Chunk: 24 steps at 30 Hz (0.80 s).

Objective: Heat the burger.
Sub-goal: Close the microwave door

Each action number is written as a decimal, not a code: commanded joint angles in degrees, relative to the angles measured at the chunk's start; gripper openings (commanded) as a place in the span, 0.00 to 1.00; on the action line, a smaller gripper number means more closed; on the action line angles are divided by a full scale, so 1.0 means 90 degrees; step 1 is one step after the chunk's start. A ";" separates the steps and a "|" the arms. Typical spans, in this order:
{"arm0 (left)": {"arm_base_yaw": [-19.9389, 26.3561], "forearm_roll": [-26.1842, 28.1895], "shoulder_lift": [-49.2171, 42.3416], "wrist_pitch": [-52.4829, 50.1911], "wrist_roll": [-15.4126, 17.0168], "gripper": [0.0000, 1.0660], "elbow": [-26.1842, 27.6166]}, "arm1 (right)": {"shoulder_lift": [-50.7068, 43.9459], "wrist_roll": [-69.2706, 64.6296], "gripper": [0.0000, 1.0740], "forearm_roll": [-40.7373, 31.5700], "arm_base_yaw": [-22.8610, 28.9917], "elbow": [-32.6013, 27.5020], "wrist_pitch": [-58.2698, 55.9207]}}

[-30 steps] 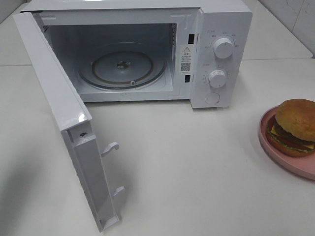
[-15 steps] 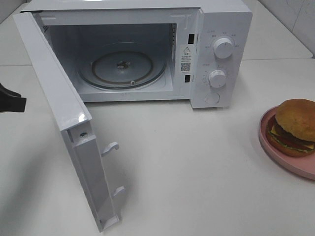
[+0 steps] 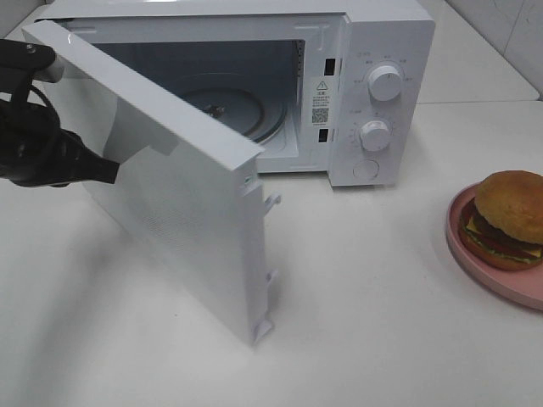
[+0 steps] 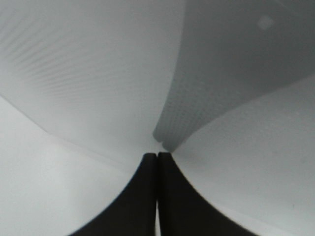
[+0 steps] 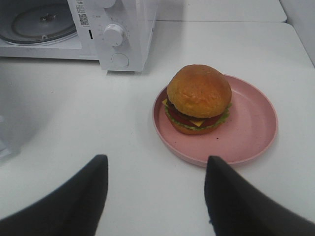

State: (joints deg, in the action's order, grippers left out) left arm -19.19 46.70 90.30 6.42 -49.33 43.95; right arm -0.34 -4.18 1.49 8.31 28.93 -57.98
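Observation:
The burger (image 3: 509,216) sits on a pink plate (image 3: 507,287) at the table's right edge, outside the white microwave (image 3: 386,51). The microwave door (image 3: 178,195) stands about half shut. My left gripper (image 3: 109,175) is at the door's outer face, shut, its tips against the white panel (image 4: 98,73); the left wrist view shows the fingers (image 4: 170,196) pressed together at the gripper (image 4: 157,155). In the right wrist view my right gripper (image 5: 156,158) is open and empty, a short way in front of the burger (image 5: 199,96) and plate (image 5: 251,123).
The glass turntable (image 3: 254,114) inside the oven is bare and partly hidden by the door. Two knobs (image 3: 384,83) are on the control panel. The right arm does not show in the exterior view.
The left arm has come in from the left and the microwave door has swung from wide open to about half shut. The burger and plate have not moved.

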 commanded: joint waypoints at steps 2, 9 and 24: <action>-0.0178 0.0038 0.0248 -0.0076 0.0013 0.00 0.0286 | -0.0153 0.0057 0.53 0.0000 -0.0032 -0.0013 0.0064; -0.0516 0.0038 0.0713 -0.0248 0.0013 0.00 0.0847 | -0.0153 0.0057 0.53 0.0000 -0.0032 -0.0013 0.0064; -0.1063 0.0045 0.1903 -0.0605 0.0013 0.00 0.2235 | -0.0153 0.0057 0.53 0.0006 -0.0032 -0.0013 0.0064</action>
State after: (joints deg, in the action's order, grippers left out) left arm -28.13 46.75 106.68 2.86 -49.33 62.57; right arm -0.34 -4.18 1.49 8.31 28.93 -57.93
